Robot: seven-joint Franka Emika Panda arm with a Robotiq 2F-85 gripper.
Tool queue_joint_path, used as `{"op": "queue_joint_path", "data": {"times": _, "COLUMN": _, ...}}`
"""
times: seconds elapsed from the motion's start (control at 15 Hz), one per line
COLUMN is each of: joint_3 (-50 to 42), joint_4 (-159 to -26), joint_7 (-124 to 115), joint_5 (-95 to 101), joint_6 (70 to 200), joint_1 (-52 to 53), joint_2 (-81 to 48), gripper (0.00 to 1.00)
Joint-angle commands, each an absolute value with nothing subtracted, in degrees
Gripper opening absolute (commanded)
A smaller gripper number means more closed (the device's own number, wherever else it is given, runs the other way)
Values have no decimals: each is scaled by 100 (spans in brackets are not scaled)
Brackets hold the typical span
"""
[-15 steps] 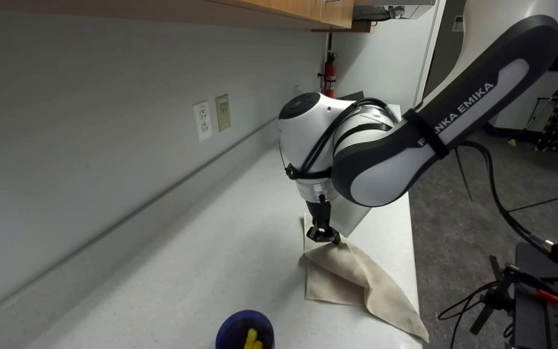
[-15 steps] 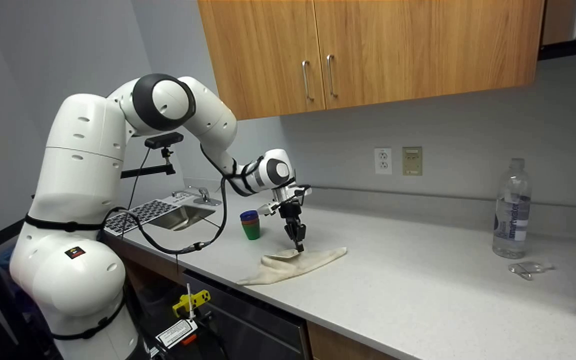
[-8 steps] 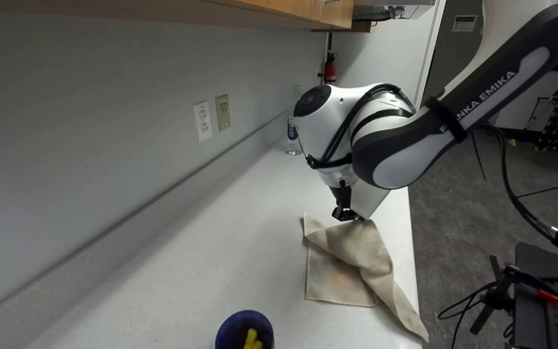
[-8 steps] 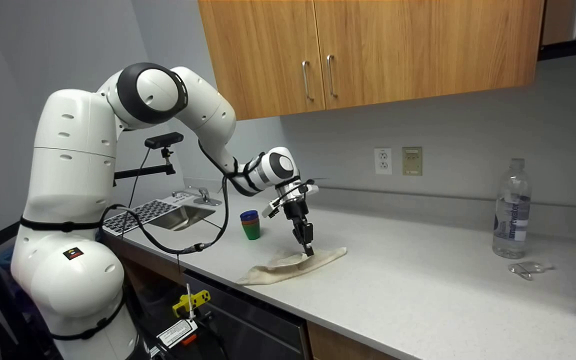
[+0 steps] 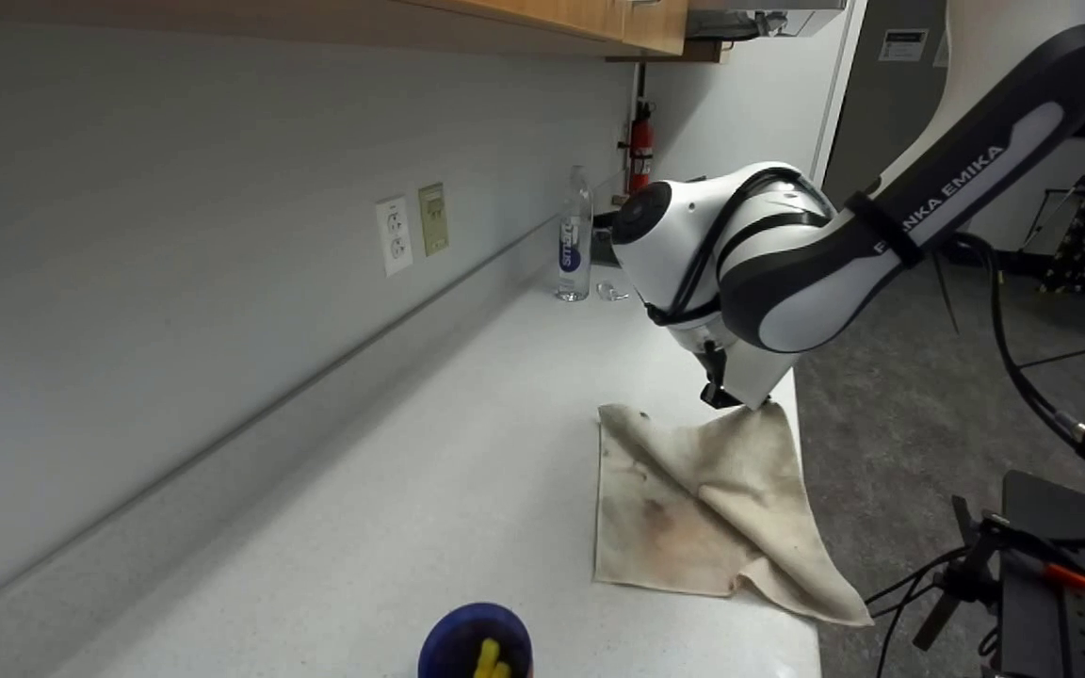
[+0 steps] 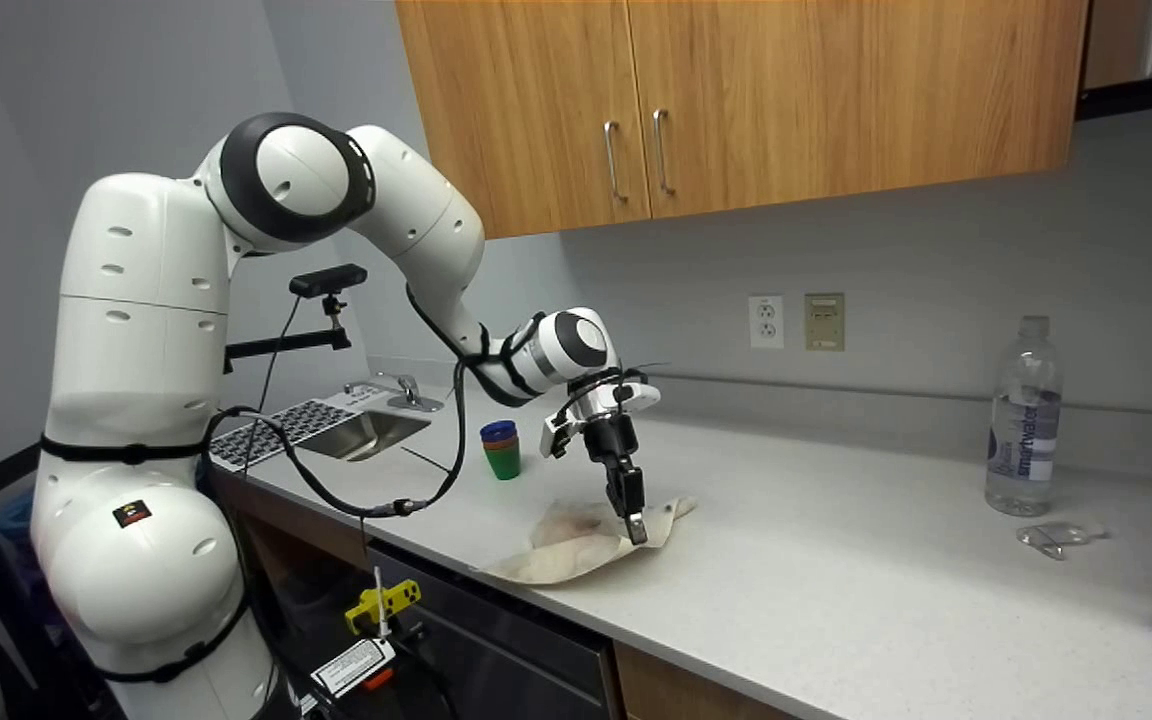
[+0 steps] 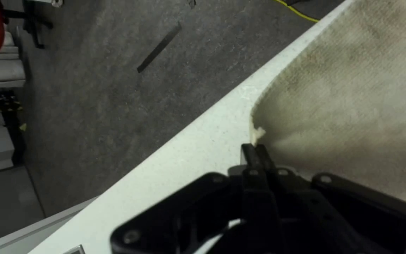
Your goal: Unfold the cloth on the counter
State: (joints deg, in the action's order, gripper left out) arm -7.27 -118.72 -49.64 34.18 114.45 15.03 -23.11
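The gripper (image 7: 254, 145) is pinching one corner of the cloth (image 5: 717, 504), jaws almost touching. On the counter (image 5: 420, 527), the cloth is lying from the gripper toward the cups (image 6: 501, 452), a slanting fold crossing between; the unfolding is probably calling for a pull away from that fold. One gripper, one cloth, one bottle (image 6: 1024, 430) and at least three stacked cups are showing.

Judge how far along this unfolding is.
Looks partly done: a stained part of the cloth lies spread on the counter. In hand: the jaws pinch one corner. Left, it seems: opening the diagonal fold across the middle, then releasing the corner.
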Motion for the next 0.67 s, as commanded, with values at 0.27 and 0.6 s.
{"op": "queue_joint_path", "data": {"times": 0.27, "joint_3": -621, "joint_4": -12119, "joint_7": -5347, "joint_5": 3539, "joint_6": 11077, "joint_1": 1057, "joint_2": -2130, "gripper": 28}}
{"op": "queue_joint_path", "data": {"times": 0.6, "joint_3": -561, "joint_4": -12147, "joint_7": -5617, "joint_5": 3773, "joint_6": 11095, "joint_1": 1151, "joint_2": -1902, "gripper": 54}}
